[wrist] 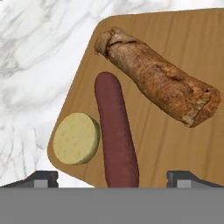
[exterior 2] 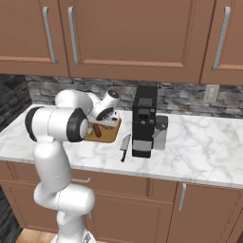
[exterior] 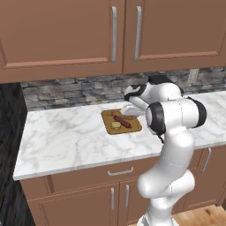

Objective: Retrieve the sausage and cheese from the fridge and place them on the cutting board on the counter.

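**A:** The dark red sausage (wrist: 116,131), a short cylinder with rounded ends — where does it lie?

**B:** Flat on the brown wooden cutting board (wrist: 175,39), beneath the two-finger gripper (wrist: 113,178), running between its spread, empty fingertips (wrist: 41,178).

**A:** And beside it?

**B:** The pale yellow round cheese (wrist: 76,138) touches one side; an orange-brown elongated piece (wrist: 159,78) lies on the other. The board rests on the white marble counter (exterior: 66,137).

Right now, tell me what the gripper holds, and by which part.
Nothing. The gripper is open, its fingertips wide apart and bare above the cutting board. The sausage and cheese lie loose on the board.
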Motion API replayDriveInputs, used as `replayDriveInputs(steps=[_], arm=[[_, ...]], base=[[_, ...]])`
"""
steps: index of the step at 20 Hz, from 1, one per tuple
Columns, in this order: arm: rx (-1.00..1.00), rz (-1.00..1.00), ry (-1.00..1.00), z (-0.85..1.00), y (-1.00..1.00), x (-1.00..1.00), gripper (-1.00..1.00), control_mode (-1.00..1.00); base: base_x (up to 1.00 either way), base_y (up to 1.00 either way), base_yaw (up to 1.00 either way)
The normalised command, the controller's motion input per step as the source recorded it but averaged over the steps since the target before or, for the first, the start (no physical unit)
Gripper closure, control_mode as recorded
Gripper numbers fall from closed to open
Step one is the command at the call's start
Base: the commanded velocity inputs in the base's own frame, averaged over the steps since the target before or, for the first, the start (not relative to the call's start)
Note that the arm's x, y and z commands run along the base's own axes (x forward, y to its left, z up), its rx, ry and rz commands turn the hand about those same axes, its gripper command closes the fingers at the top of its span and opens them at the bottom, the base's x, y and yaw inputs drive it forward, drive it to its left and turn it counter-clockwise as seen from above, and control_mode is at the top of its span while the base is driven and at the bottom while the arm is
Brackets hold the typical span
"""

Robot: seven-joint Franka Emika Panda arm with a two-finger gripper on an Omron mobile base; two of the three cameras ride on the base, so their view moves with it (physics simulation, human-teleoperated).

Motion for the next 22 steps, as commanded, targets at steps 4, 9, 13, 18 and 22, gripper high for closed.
replayDriveInputs(steps=[4, 9, 13, 18, 22], arm=[[0.00, -0.05, -0.13, 0.09, 0.00, -0.49, -1.00, -1.00], [0.00, 0.00, -0.03, 0.19, 0.00, -0.50, -1.00, -1.00], [-0.05, 0.02, 0.01, 0.20, -0.01, -0.56, -1.00, -1.00], [0.00, 0.00, 0.02, 0.35, -0.07, -0.55, -1.00, -1.00], [0.00, 0.00, 0.00, 0.38, -0.13, -0.62, -1.00, -1.00]], base=[[0.00, 0.00, 0.00], [0.00, 0.00, 0.00], [0.00, 0.00, 0.00], [0.00, 0.00, 0.00], [0.00, 0.00, 0.00]])
